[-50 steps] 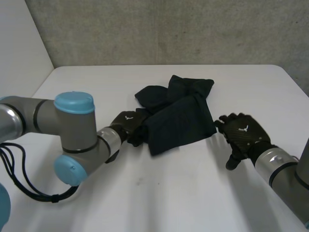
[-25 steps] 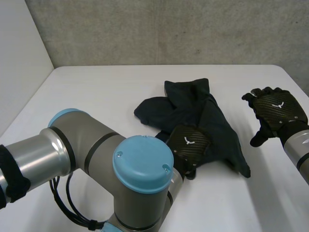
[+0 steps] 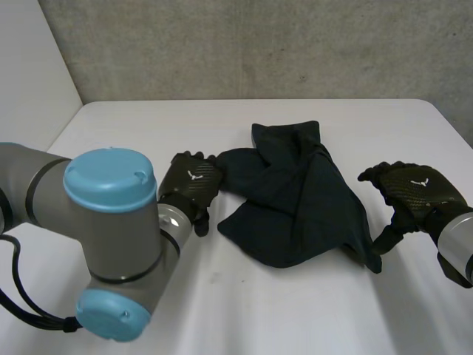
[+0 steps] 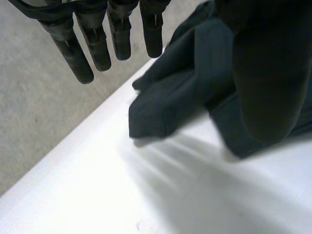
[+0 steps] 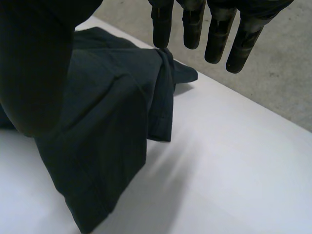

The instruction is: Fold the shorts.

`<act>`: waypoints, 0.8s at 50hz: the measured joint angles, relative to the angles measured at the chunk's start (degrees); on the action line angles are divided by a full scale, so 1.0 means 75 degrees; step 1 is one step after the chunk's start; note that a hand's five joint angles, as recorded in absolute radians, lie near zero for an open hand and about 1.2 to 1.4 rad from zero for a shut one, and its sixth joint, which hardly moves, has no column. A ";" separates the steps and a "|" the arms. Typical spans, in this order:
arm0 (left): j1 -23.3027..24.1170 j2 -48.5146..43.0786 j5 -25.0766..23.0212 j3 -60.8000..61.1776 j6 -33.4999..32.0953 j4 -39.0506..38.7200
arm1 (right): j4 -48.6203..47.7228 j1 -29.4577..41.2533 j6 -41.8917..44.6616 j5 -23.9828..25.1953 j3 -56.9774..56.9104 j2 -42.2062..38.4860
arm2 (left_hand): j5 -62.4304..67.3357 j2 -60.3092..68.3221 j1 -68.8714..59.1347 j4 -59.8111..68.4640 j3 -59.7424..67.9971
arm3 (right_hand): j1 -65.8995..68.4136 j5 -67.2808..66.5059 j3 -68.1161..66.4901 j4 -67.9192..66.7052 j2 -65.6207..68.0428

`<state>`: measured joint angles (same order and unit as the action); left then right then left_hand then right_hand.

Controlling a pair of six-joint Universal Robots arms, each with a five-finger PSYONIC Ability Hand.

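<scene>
Dark shorts [image 3: 295, 207] rumpled mid-table [image 3: 148, 126], left hand [image 3: 191, 181] just left of them, fingers straight, holding nothing, right hand [image 3: 414, 191] just right, fingers loose, empty

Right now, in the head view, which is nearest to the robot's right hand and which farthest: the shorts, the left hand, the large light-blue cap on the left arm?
Measured from the right hand:
1. the shorts, right beside it.
2. the left hand, on the other side of the shorts.
3. the large light-blue cap, farthest, past the left hand.
</scene>
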<state>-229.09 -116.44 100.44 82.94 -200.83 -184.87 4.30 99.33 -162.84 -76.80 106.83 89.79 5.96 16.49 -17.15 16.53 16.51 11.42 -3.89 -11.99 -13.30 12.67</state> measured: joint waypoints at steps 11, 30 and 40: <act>-0.1089 -0.1367 -0.2087 -0.0165 0.0058 -0.0033 | -0.1060 0.0257 -0.1145 -0.0059 0.0236 -0.1258 | 0.0033 0.0017 -0.0002 0.0012 0.0015 | 0.0000 0.0000 -0.0001 -0.0001 0.0000; -0.0797 -0.1883 -0.2447 -0.0612 0.0070 -0.0221 | -0.2121 0.0743 -0.1084 -0.0087 0.0104 -0.1421 | 0.0379 0.0291 -0.0065 0.0286 0.0282 | 0.5894 -0.7031 -0.7390 -0.7301 0.7296; -0.0377 -0.2169 -0.2431 -0.1047 0.0156 -0.0247 | -0.2020 0.0759 -0.1099 -0.0052 -0.0319 -0.0280 | 0.0496 0.0393 -0.0282 0.0382 0.0370 | 0.5894 -0.7032 -0.7390 -0.7302 0.7296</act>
<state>-231.92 -132.71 82.21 75.09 -199.66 -186.72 -10.85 105.03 -171.08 -77.19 104.44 87.70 9.68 19.44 -19.27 19.40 19.29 55.62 -56.63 -67.42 -68.06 67.38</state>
